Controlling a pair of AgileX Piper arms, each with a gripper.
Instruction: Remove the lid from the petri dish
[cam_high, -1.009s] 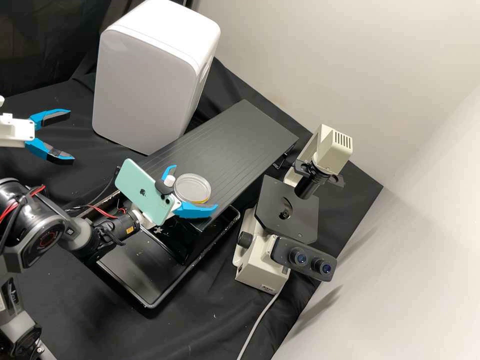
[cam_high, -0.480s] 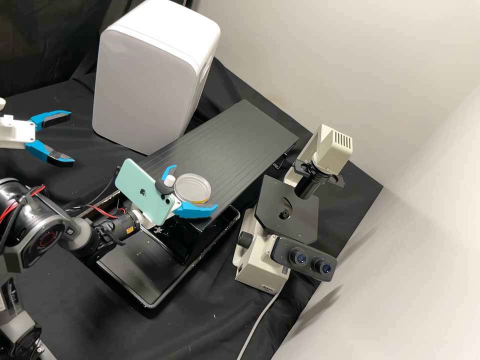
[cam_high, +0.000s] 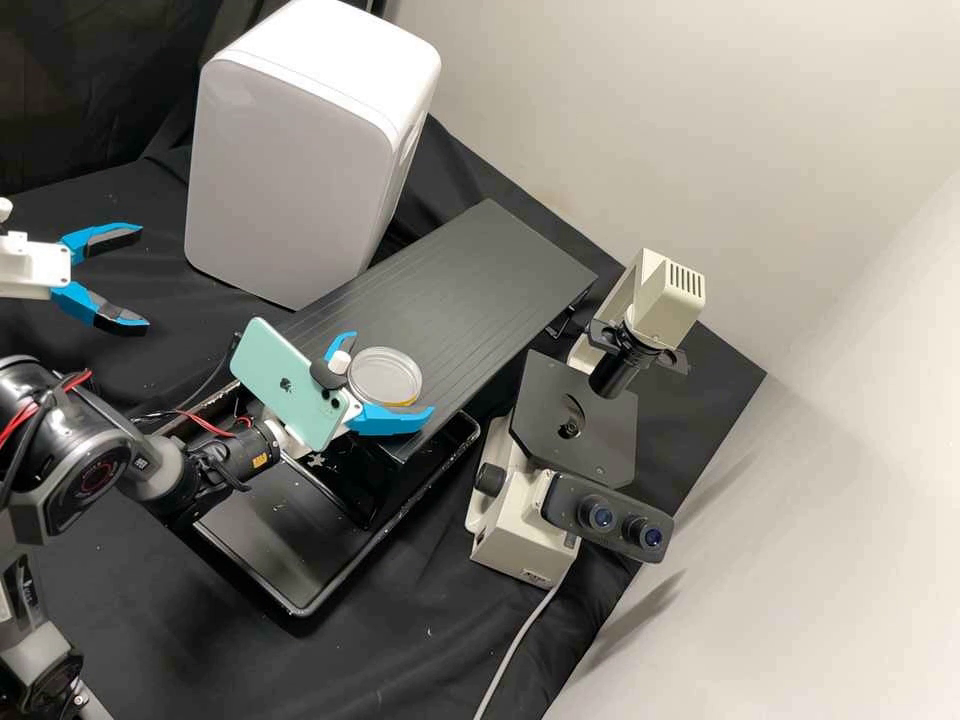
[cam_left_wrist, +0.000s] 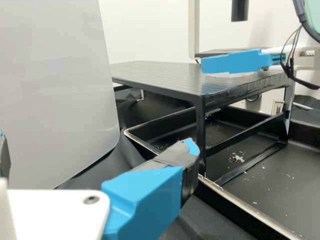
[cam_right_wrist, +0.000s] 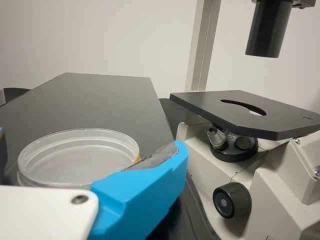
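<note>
So, the task is at its beginning: the clear round plastic petri dish (cam_high: 385, 376) still has its lid on, as far as you can judge, because the rim looks closed all around in the right wrist view. The dish sits on the black ribbed raised platform (cam_high: 470, 270), at the end toward seven o'clock in the high view, above the shallow black tray (cam_high: 270, 560).

Your right end effector (cam_high: 391, 373) is already around the dish. It is shut and may have hold of the dish, with one blue finger at the dish's ten o'clock side and the other at its five o'clock side. That second finger (cam_right_wrist: 145, 185) lies just beside the rim; whether it touches, I cannot tell.

Your left end effector (cam_high: 138, 277) is open and empty, above the black table (cam_high: 400, 640), well apart from the dish at about nine o'clock.

What is left, in my judgement, is nearly everything: grip the lid only, lift it free of the base, and put it down. The white microscope (cam_high: 570, 440) stands near, at four o'clock of the dish.
</note>
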